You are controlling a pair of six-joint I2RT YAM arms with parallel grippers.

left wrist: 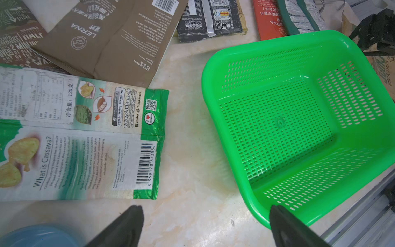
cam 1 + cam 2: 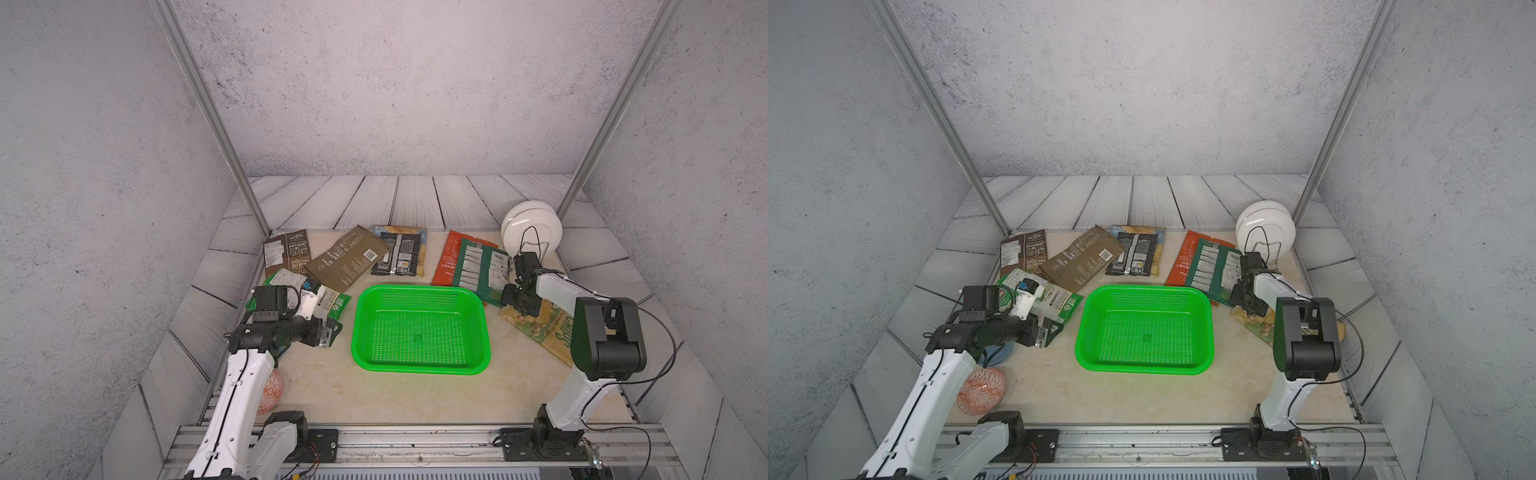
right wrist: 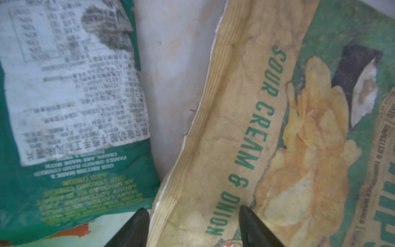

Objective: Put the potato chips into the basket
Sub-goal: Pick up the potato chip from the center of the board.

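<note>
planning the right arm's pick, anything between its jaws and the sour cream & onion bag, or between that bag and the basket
Nothing visible. The right gripper hangs open over the sour cream & onion bag; only bare tabletop lies between it and the green basket.

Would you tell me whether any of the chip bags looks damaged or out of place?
The white label on the dark green bag is torn and scuffed, and the cream bag beside it is creased and worn.

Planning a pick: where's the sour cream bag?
In both top views the bag lies right of the basket, under the right gripper, beside the dark green bag.
</note>
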